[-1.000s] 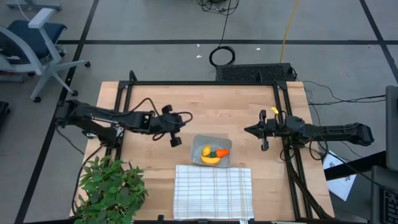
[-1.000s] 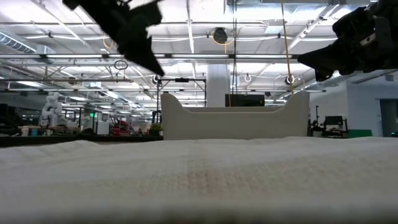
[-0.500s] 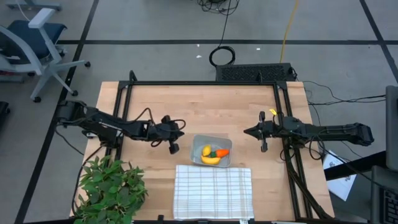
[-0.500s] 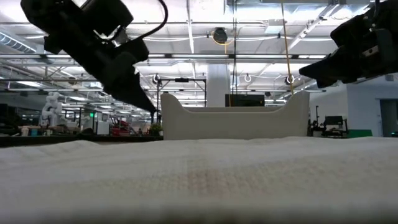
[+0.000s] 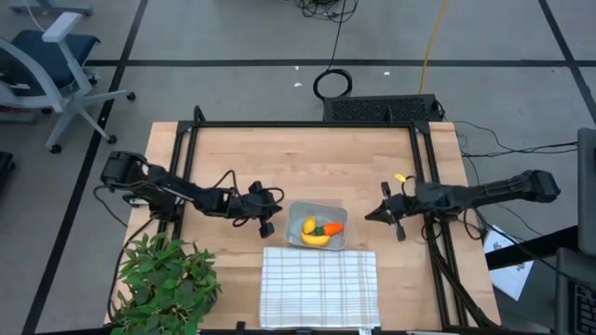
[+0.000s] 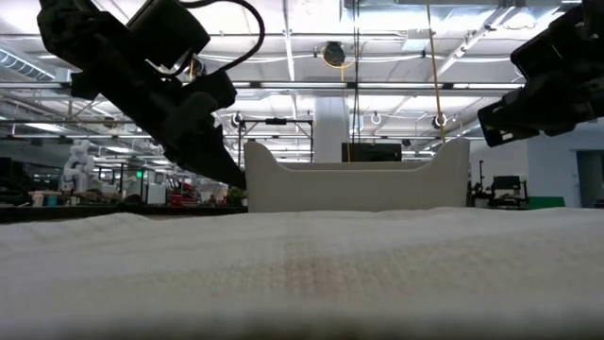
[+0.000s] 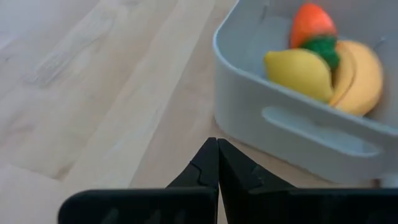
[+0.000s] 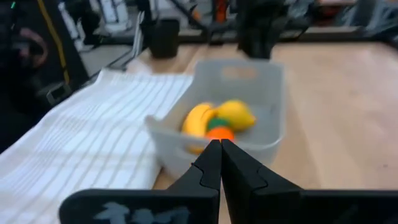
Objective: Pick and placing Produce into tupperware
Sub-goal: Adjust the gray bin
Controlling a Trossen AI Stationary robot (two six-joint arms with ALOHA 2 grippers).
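A: Where does the produce sit?

B: All 3 pieces lie inside the tupperware [image 5: 318, 226], a little below the centre of the high view. The banana [image 5: 316, 240] curves along the container's lower side, the round yellow fruit [image 5: 308, 224] is at its left, and the carrot [image 5: 331, 228] is at its right, green top pointing toward the fruit.

A: And the container itself?

B: It rests on the wooden table [image 5: 307, 158], its lower edge just beside the top edge of the white checked cloth [image 5: 319, 287]. In the low view it shows as a pale wall [image 6: 356, 184] in the middle of the frame, beyond the cloth.

A: The left gripper?

B: The left gripper [image 5: 266, 224] is left of centre in the high view, just beside the tupperware's left wall and low over the table. Its fingers are pressed together with nothing between them; the left wrist view shows the 2 tips meeting [image 7: 217, 163] in front of the container wall.

A: The right gripper?

B: The right gripper [image 5: 375, 213] is right of centre, near the container's right side but apart from it. Its fingers are together too, empty, with the tips closed [image 8: 221, 163] in the right wrist view.

A: Anything else on the table?

B: A leafy green plant [image 5: 168, 284] at the lower left of the high view.
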